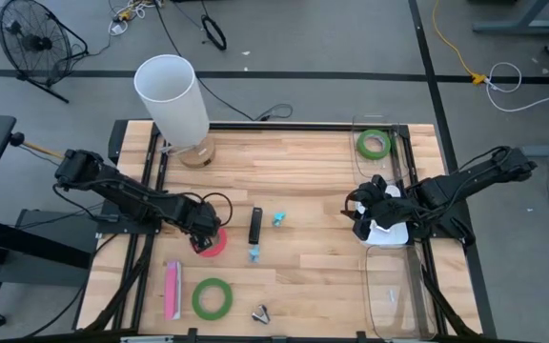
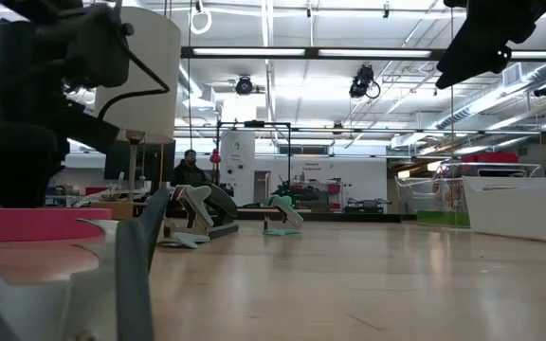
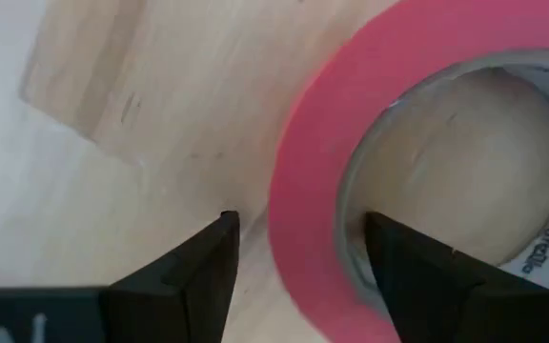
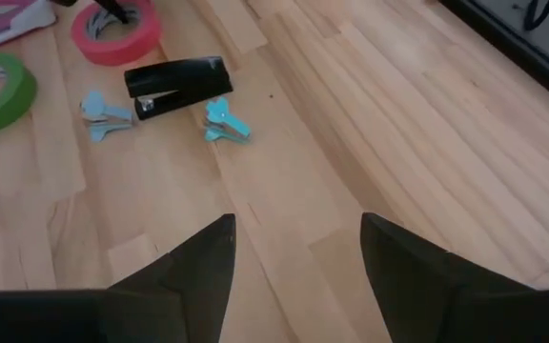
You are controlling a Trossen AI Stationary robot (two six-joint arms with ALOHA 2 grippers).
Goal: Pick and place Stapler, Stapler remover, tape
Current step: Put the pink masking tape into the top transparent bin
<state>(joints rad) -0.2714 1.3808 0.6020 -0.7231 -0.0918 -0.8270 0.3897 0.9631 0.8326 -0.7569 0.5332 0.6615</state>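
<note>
Left gripper [image 1: 208,235] down on the table [image 1: 313,276], over the red-pink tape roll [image 1: 212,242] at the left-centre. Left wrist view: fingers [image 3: 193,276] spread, straddling the roll's wall, one outside the rim, one inside the open centre; not pressed against the wall, gaps visible on both sides. Roll lies flat on the wood.

Right gripper [image 1: 368,210] hangs above the table near its right edge, just beside the clear bins [image 1: 394,286]. Right wrist view: fingers [image 4: 193,272] parted, nothing between them, bare wood beneath.

Other items:
- Green tape roll [image 1: 212,298] flat near the front edge, left of centre
- Second green tape roll [image 1: 374,144] inside the far right clear bin
- Black stapler [image 1: 255,226] mid-table, lying lengthwise front to back
- Two light-blue clips, one [image 1: 279,218] just right of the stapler, one [image 1: 254,253] just in front of it
- Pink flat object [image 1: 172,289] left of the near green roll
- Small staple remover at the front edge
- White cylinder [image 1: 172,100] on a wooden base at the back left
</note>
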